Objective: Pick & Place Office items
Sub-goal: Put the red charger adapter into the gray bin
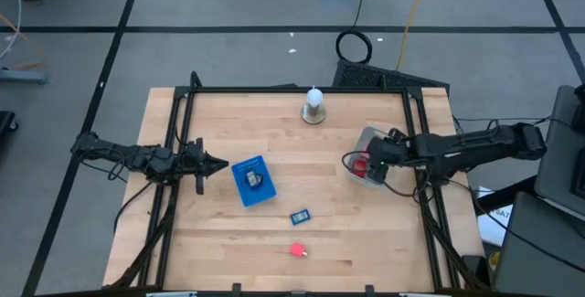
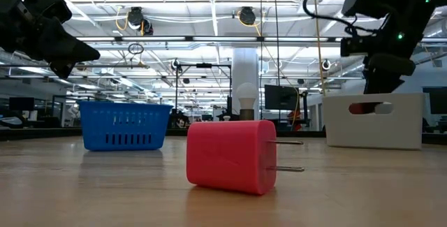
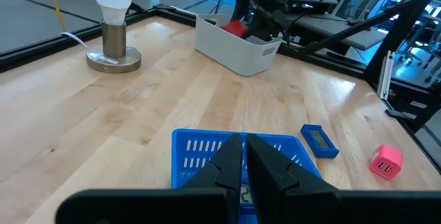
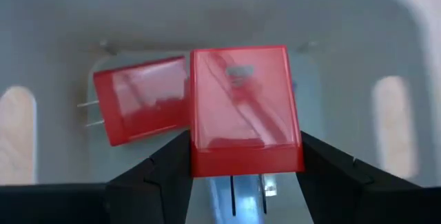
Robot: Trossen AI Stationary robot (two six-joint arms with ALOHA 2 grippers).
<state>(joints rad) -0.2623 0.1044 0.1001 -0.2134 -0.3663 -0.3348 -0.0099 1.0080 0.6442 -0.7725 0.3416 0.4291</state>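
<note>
I am holding my right gripper (image 4: 238, 176) over the grey bin (image 1: 364, 138) near the table's right edge, and its 2 fingers are clamping a red plug block (image 4: 244, 107) from both sides, prongs pointing back toward my wrist. Directly beneath it, a 2nd red plug (image 4: 138, 107) is already lying on the bin floor, with something pale blue partly hidden behind the block I am carrying.

My left gripper (image 3: 241, 165) is waiting with its fingers pressed together and nothing between them, hovering beside the blue basket (image 1: 251, 181) near the table's left side. A small dark piece (image 1: 255, 180) is sitting in that basket.

2 items are not yet sorted: a blue rectangle (image 1: 300, 216) lying on the bare wood and a pink-red plug (image 1: 298, 249) nearer the front edge. A bulb on a stand (image 1: 313, 105) is standing at the back.

The risks I am judging from here: if I release from this height, the block may land on the plug below, bounce and tip against the wall, or hop over the low rim. If I descend instead, my fingers may strike the plug underneath or catch the bin wall and drag the light bin across the wood. The prongs could also snag a handle slot.
</note>
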